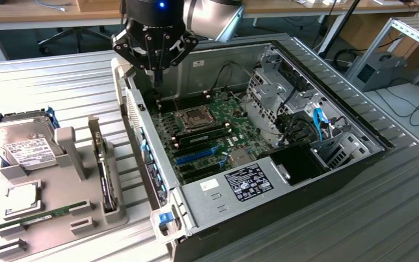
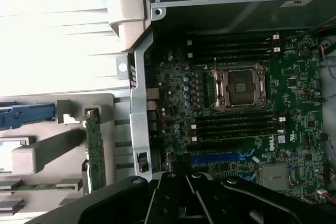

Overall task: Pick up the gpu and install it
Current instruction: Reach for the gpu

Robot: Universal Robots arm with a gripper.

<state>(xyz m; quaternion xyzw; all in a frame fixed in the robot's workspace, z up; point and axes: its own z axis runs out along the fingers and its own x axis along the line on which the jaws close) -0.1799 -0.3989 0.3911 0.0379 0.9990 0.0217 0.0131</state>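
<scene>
Hovering over the open computer case (image 1: pixel 195 192), far corner: my gripper (image 1: pixel 157 82), jaws together. Item, gpu (image 1: pixel 106 174): edge-on in grey holder (image 1: pixel 53 232), exterior view's left, well apart.

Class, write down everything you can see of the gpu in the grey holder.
The gpu is a thin card seen edge-on: dark in the exterior view, green with small parts in the wrist view. A silver metal bracket rises at one end. It stands upright on its long edge in a slot of the grey holder, touched by the holder alone.
</scene>
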